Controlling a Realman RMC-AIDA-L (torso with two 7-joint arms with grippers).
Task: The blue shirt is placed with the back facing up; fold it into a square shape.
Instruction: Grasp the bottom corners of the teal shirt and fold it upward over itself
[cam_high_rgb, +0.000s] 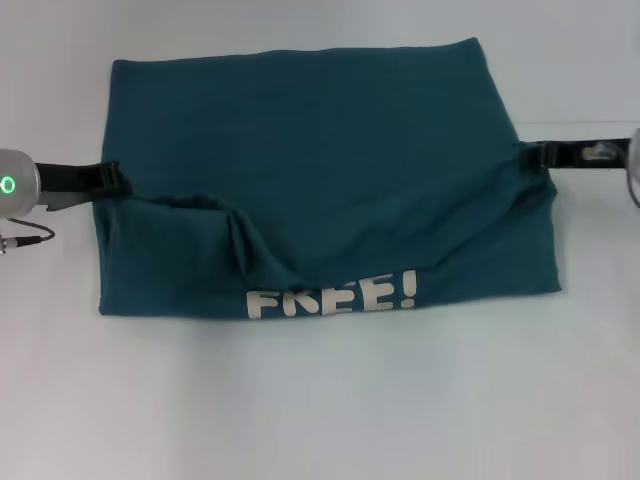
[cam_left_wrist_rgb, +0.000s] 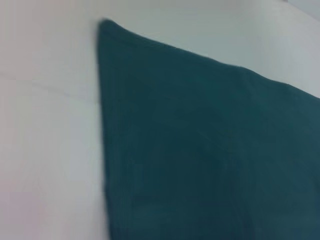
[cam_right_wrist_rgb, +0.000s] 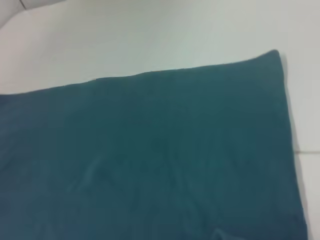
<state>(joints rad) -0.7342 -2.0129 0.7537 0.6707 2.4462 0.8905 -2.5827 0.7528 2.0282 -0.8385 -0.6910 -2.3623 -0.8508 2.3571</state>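
Cloth lies between both arms: the blue shirt (cam_high_rgb: 320, 170) sprawls wide across the white bench (cam_high_rgb: 320, 410), long axis side to side. Left gripper (cam_high_rgb: 110, 178) and right gripper (cam_high_rgb: 535, 155) each pinch an opposite side edge, equally near.

Plain lab-style test bench: a bare white tabletop (cam_high_rgb: 320, 410) fills every view.
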